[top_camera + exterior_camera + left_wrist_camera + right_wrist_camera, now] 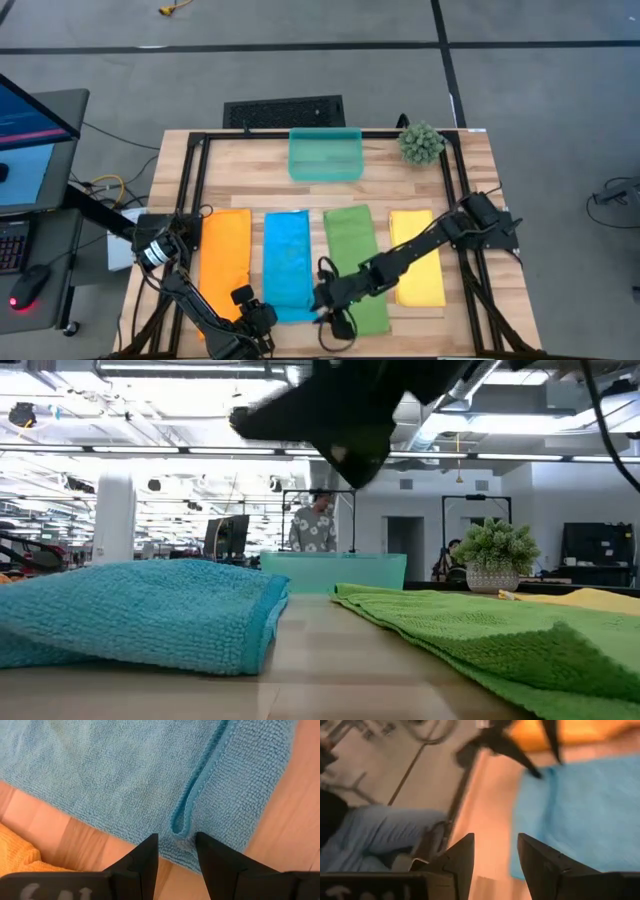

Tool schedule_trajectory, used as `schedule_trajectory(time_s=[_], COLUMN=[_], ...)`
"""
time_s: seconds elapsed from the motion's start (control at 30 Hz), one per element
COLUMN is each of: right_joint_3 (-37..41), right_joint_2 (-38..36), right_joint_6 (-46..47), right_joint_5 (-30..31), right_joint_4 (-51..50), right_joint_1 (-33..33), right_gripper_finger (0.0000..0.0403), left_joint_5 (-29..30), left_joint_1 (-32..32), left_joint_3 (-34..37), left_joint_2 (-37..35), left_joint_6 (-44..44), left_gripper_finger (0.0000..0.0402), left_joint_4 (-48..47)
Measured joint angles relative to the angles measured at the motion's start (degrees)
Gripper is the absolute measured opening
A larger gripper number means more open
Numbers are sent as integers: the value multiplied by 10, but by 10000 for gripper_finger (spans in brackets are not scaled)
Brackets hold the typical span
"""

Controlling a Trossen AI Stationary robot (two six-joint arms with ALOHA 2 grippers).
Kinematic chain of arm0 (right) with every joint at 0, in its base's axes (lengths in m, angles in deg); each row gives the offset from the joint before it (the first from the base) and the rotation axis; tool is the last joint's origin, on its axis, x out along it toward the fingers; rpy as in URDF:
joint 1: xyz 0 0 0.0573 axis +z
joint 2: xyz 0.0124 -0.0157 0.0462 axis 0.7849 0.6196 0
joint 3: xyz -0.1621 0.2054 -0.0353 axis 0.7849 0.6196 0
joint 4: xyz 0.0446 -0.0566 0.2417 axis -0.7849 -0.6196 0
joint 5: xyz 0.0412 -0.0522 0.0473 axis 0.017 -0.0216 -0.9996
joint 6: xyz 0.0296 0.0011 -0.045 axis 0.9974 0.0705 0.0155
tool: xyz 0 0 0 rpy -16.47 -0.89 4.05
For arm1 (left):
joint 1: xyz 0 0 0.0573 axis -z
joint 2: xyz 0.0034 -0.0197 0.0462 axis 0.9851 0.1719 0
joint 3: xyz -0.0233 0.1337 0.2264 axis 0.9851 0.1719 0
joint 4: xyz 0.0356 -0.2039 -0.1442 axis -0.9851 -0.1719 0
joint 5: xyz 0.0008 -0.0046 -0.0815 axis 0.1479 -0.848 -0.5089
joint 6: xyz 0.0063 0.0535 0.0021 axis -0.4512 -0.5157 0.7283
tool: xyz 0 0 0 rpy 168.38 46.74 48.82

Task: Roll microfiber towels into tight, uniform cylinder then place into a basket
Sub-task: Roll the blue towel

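Four microfiber towels lie flat side by side on the wooden table: orange [225,250], blue [288,262], green [352,250] and yellow [418,255]. The teal basket [325,155] stands at the far edge. My left gripper [176,837] is open at the blue towel's near left corner [252,303], where a strip of the towel's edge [200,775] is folded over. My right gripper [495,840] is open and raised at the towel's near right corner [322,300], with nothing between its fingers. My left gripper comes slanting down from the left side. Its fingertips [150,842] stand on either side of the folded-over hem's end [180,827] at the blue towel's near edge. Whether they touch the cloth I cannot tell. The towel lies on the table.
A spiky green plant ball [421,143] sits at the far right corner. Black frame rails [195,180] run round the tabletop. A desk with a monitor [30,120] stands to the left. A person's legs [375,835] show just off the table's near edge.
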Motion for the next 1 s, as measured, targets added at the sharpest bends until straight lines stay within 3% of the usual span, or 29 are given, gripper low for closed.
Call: schedule_trajectory(time_s=[0.13,0.4,1.0], right_joint_3=[-1,-29,-43], right_joint_2=[28,88,89], right_joint_6=[-39,-16,-4], right_joint_5=[18,30,28], right_joint_4=[39,61,59], right_joint_1=[13,-10,-12], right_gripper_finger=[168,158,128], left_joint_5=[-1,-12,-12], left_joint_1=[0,0,0], left_joint_3=[0,0,0], left_joint_2=[0,0,0], left_joint_6=[14,29,51], left_gripper_finger=[125,125,125], left_joint_4=[0,0,0])
